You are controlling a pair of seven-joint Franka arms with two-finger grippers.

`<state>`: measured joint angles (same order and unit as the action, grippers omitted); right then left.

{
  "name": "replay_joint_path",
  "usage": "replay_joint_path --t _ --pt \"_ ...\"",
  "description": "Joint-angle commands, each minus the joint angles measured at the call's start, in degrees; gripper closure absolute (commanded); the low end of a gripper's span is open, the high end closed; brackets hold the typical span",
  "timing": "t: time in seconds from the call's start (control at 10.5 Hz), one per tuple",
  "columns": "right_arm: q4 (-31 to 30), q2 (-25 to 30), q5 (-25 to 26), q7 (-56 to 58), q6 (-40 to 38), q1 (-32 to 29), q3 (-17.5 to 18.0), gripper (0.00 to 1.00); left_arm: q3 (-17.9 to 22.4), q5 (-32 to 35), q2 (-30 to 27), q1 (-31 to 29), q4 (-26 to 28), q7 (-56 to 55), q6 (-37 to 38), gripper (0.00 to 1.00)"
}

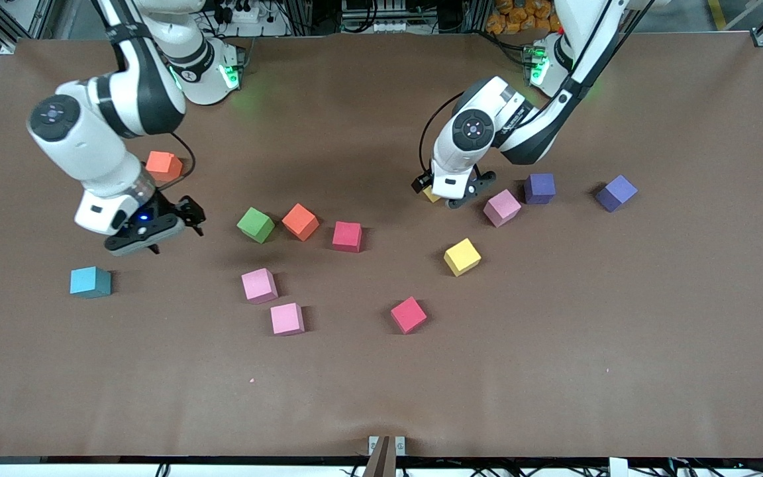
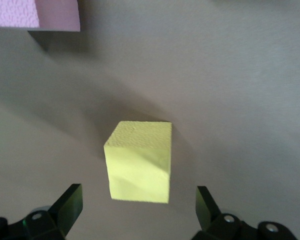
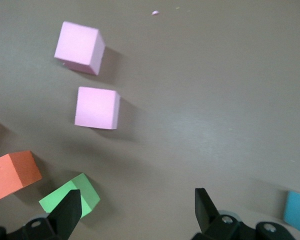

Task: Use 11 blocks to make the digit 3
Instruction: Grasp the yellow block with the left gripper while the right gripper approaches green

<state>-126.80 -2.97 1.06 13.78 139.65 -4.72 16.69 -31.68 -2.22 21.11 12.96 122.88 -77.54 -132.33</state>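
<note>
From the high camera across the table, the blocks lie scattered and apart on the brown table (image 1: 554, 344), no figure formed. The left gripper (image 1: 456, 196) is low over a yellow block (image 1: 430, 194) that peeks out beside it, with a pink block (image 1: 502, 207) and two purple blocks (image 1: 540, 188) (image 1: 616, 193) toward the left arm's end. A second yellow block (image 1: 462, 256) and a red block (image 1: 408, 315) lie nearer the camera. Mid-table sit a green block (image 1: 255, 224), an orange block (image 1: 300, 221) and another red block (image 1: 347, 236), with two pink blocks (image 1: 259, 285) (image 1: 287, 318) nearer the camera. The right gripper (image 1: 156, 228) hangs over bare table near a light-blue cube (image 1: 91, 281); another orange block (image 1: 163, 165) lies by that arm. In the left wrist view, the fingers (image 2: 67, 205) are spread wide, the yellow block (image 2: 138, 161) between them, untouched. In the right wrist view, the fingers (image 3: 70, 210) are parted and hold nothing.
</note>
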Motion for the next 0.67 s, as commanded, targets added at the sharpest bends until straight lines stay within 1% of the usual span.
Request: replay_joint_path --t 0.0,0.19,0.38,0.57 --pt "-0.91 -1.33 -0.88 0.99 1.15 1.55 0.1 0.0 -0.05 2.13 0.16 -0.04 2.18 -1.56 -2.74 0.0" --pt "-2.3 -2.3 -0.88 0.99 1.32 1.74 0.1 0.0 0.04 2.13 1.65 -0.13 2.19 -1.56 -4.76 0.0" --pt "-3.1 -4.41 -0.79 4.13 2.55 1.91 0.1 0.0 0.13 2.13 3.4 0.4 2.19 -1.74 -6.96 0.0" --pt "-4.41 -4.85 -0.79 5.65 3.86 2.09 0.1 0.0 0.22 2.22 4.2 0.4 2.19 -1.74 -7.41 0.0"
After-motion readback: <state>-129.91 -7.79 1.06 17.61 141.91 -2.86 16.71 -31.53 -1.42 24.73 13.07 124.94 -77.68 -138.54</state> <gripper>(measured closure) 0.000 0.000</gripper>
